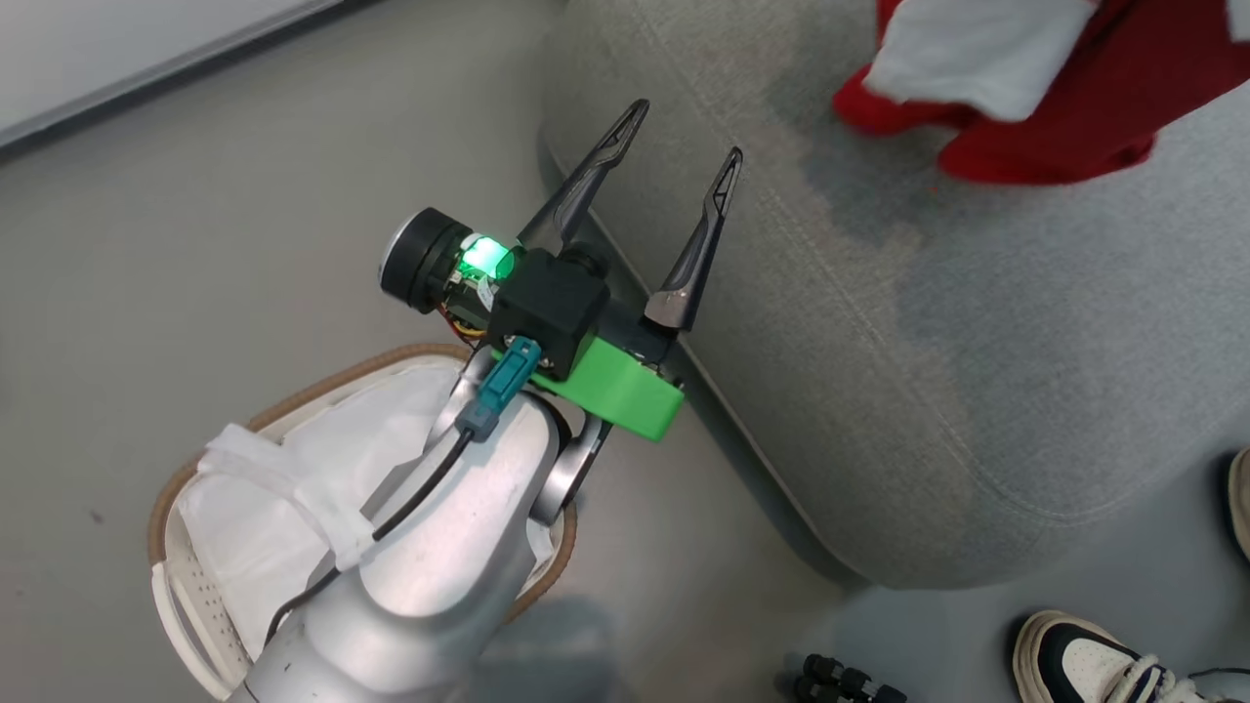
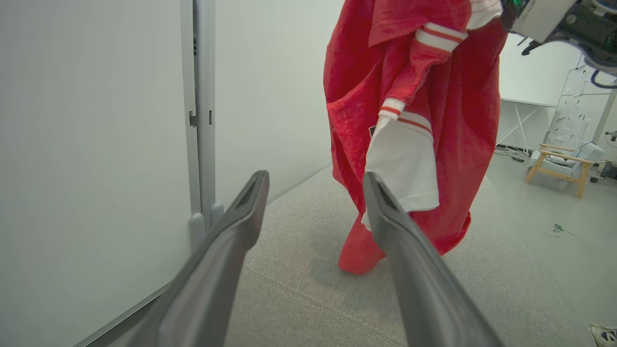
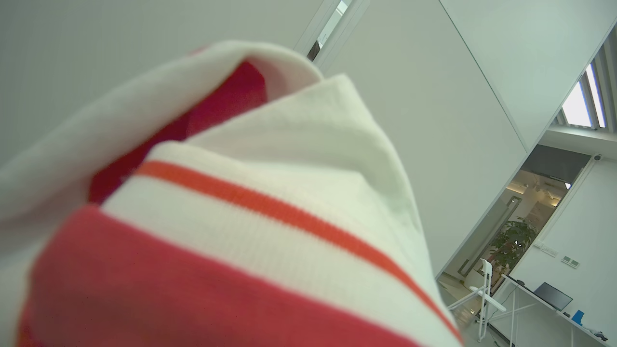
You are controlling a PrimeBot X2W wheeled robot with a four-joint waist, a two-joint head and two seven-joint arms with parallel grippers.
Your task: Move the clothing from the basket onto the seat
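Hanging jersey (image 2: 448, 120) beyond spread left gripper (image 2: 314, 177)

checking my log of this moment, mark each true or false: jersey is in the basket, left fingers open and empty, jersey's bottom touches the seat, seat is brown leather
1. The jersey lies in the basket. False: it hangs from the right gripper over the seat.
2. The left gripper is open, fingers apart and empty. True.
3. The jersey's lower edge touches the seat. True.
4. The seat is brown leather. False: it is light grey fabric.
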